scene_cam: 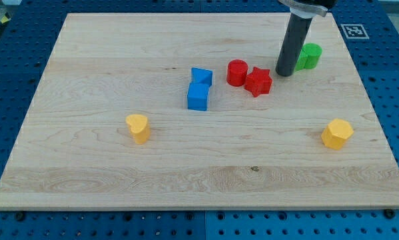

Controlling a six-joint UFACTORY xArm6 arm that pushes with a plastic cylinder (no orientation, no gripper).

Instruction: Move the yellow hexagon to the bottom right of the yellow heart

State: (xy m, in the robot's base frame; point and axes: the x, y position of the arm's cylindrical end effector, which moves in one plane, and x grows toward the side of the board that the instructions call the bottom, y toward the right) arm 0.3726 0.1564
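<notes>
In the camera view, my tip [284, 73] is sitting between the red star [258, 81] and green block [310, 56]; being a bare rod, this end effector has nothing to spread or pinch. The yellow hexagon [336, 133] is lying below-right of it, the yellow heart [138, 127] far below-left. I am judging that a long push leftward across the surface [106, 53] risks the hexagon slipping off my tip.

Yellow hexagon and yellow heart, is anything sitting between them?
No. In the camera view, only bare board lies between the yellow hexagon and the yellow heart.

My tip [284, 73] rests on the board, rod nearly upright, leaning slightly right.
</notes>
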